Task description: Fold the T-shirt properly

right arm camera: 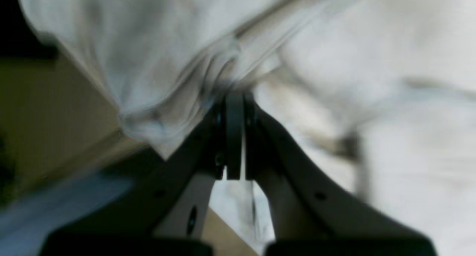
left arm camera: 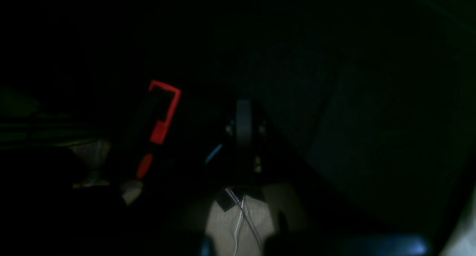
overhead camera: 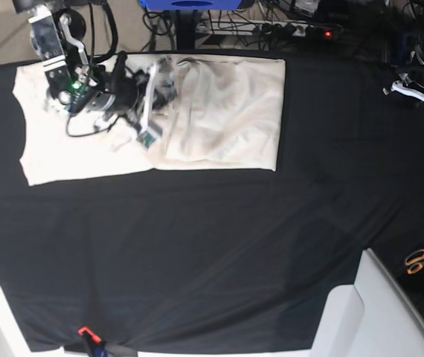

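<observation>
The cream T-shirt [overhead camera: 219, 111] lies on the black table at the back left, partly folded over itself. Over its middle reaches my right arm, and my right gripper [overhead camera: 156, 85] holds a bunched fold of the cloth. In the right wrist view the right gripper [right arm camera: 235, 98] is shut on a gathered ridge of the T-shirt [right arm camera: 156, 74], lifted off the layer below. My left gripper [left arm camera: 243, 113] shows in a very dark left wrist view with its fingers pressed together and nothing between them. The left arm [overhead camera: 422, 88] rests at the far right edge, away from the shirt.
Black cloth [overhead camera: 197, 253] covers the table. Orange-handled scissors [overhead camera: 420, 260] lie at the right edge. A white box shape [overhead camera: 361, 312] stands at the front right. A small orange clamp [overhead camera: 85, 332] sits on the front edge. Cables and a power strip [overhead camera: 301, 30] run behind.
</observation>
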